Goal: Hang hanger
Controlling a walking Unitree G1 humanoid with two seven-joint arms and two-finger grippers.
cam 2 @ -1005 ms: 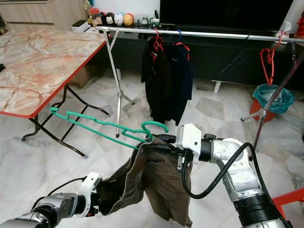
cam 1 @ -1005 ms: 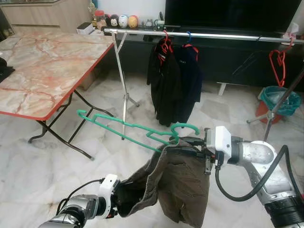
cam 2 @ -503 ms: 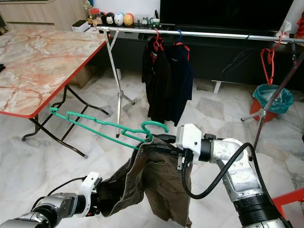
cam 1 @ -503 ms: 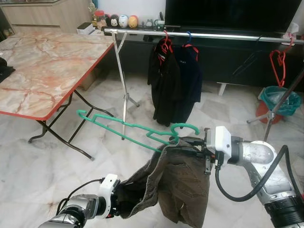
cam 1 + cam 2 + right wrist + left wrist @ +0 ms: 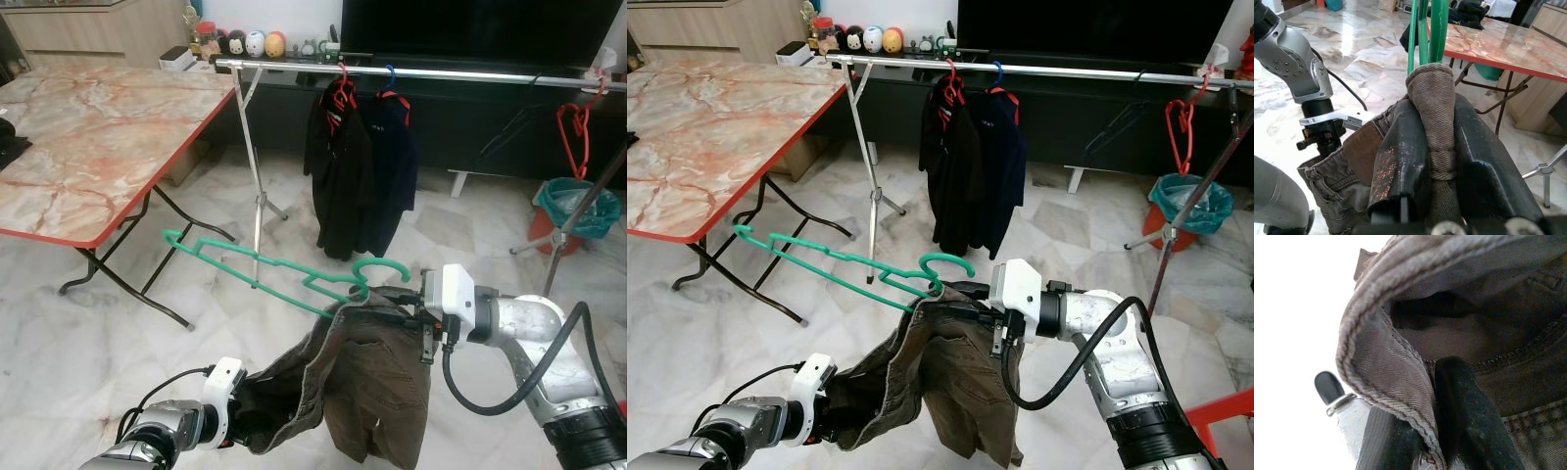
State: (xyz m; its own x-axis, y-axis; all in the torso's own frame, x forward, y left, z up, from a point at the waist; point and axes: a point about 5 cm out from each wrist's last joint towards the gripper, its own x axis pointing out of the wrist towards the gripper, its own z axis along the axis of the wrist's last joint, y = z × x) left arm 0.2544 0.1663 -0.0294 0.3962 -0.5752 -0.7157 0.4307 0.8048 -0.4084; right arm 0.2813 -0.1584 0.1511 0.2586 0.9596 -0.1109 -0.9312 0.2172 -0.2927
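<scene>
Meanwhile, I grip brown trousers (image 5: 367,377) beside a green hanger (image 5: 269,269).
Right end effector (image 5: 416,311) pinches the waistband; left end effector (image 5: 243,431) pinches it too.

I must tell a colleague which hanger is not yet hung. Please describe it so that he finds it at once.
Start at the long metal rail across the room. Below and before it, the right gripper clamps brown trousers; the green hanger juts from them towards the marble table. The other hangers, red or blue, hang on the rail.

Head stereo pair downward; wrist cameras close on trousers (image 5: 1436,103).
</scene>
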